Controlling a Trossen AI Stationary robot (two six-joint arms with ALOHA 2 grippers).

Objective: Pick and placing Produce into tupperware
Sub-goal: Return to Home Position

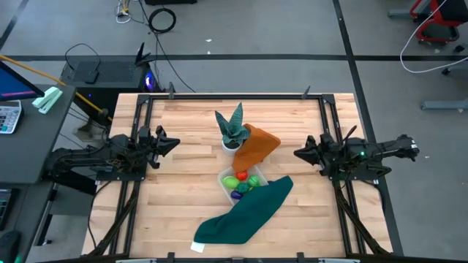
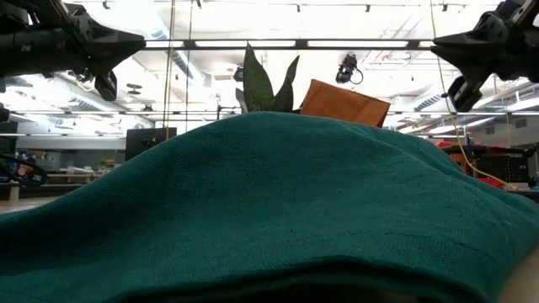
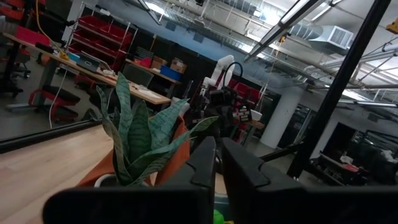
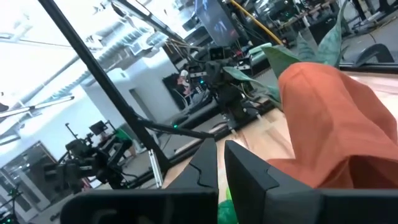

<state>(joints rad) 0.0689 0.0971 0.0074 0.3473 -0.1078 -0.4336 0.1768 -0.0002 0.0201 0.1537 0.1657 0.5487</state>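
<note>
The produce (image 1: 241,177) sits in the tupperware (image 1: 222,178), which we see between the left gripper (image 1: 176,144) and the right gripper (image 1: 296,153), well apart from both; each gripper hangs above the table, fingers drawn narrow, holding nothing.

- Light butcher-block wooden surface (image 1: 183,183), framed by black rails.
- Spiky green plant (image 1: 232,126) in a small white pot (image 1: 231,145), standing upright near the surface's middle.
- Rumpled orange cloth (image 1: 257,146) just beside the pot, touching it.
- Dark green cloth (image 1: 245,213) lying crumpled toward the near edge, with a white tag (image 1: 197,247) at its corner; it fills most of the low view.
- Coiled black cable (image 1: 162,20) on the grey floor beyond the surface.
</note>
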